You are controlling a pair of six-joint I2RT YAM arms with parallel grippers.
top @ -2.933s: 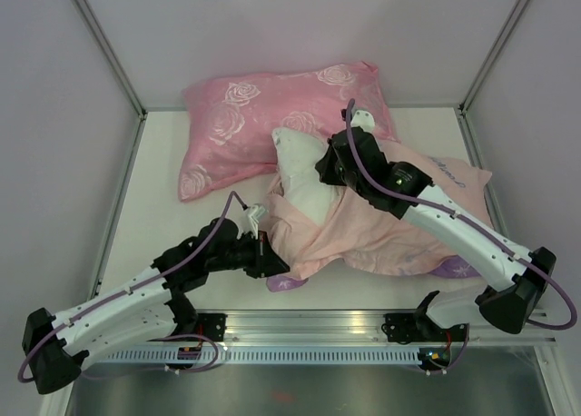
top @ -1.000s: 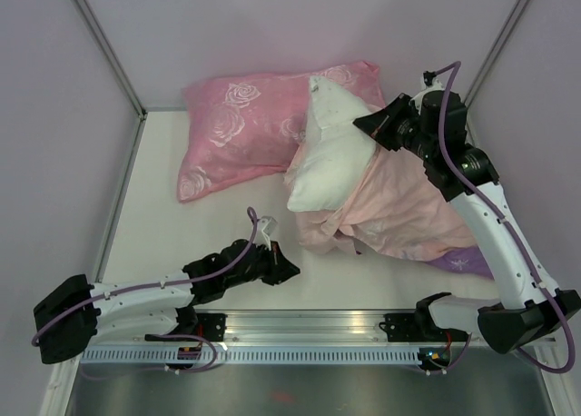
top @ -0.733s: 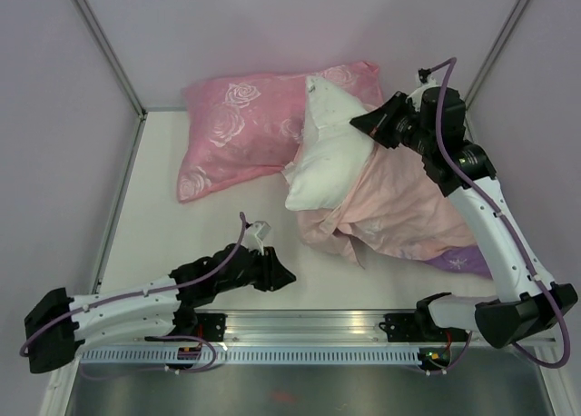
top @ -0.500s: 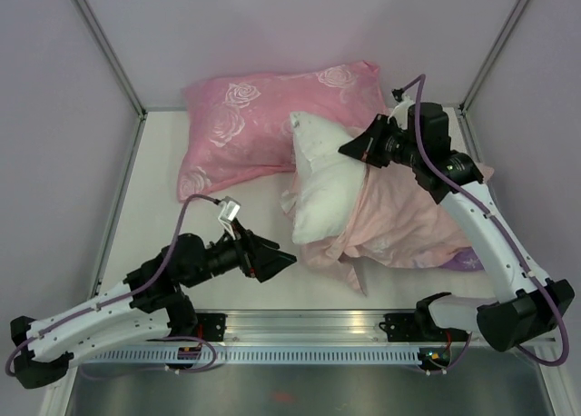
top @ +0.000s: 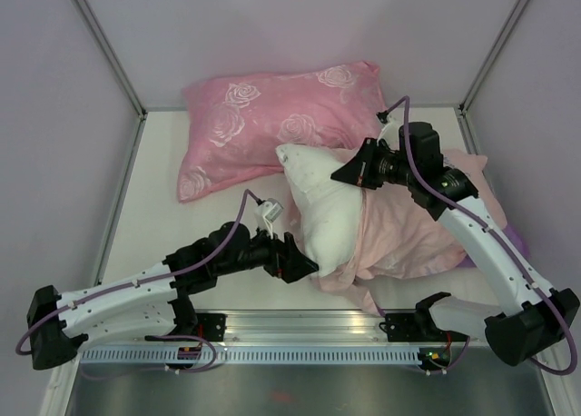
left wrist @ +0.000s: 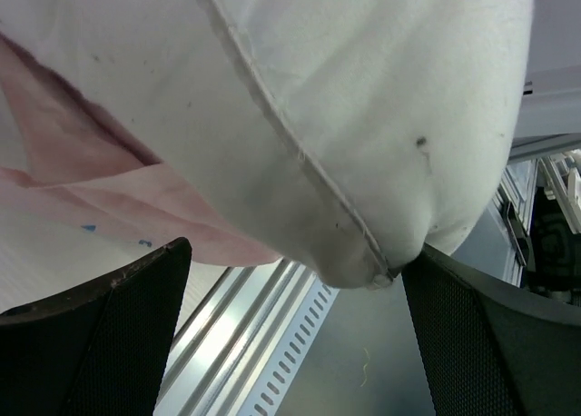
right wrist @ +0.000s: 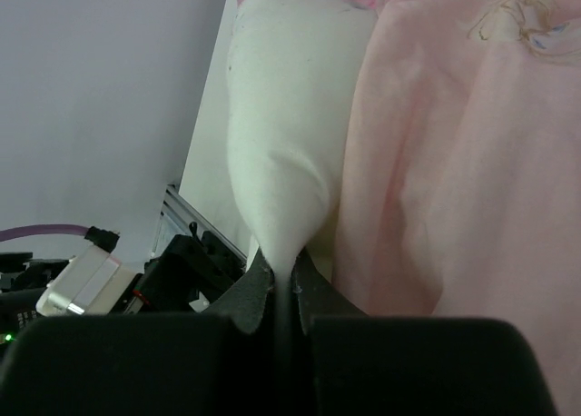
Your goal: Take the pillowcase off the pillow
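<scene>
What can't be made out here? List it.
- Top view: how much of the plump white pillow sits inside the thin pale pink pillowcase. Its folds and the right arm cover that.
- Left wrist view: whether the open left tool touches the pillow. Both fingers run off the frame's edges.
- All views: the pillowcase's printed outside faces away. Only a purple sliver shows.

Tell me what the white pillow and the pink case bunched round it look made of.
The plump white rectangular pillow looks like matte woven cotton over soft filling: stitched edge seam, small dark specks, bulging shape. The thin pale pink pillowcase seems light matte cloth, cotton or polyester; it crumples into soft folds.
</scene>
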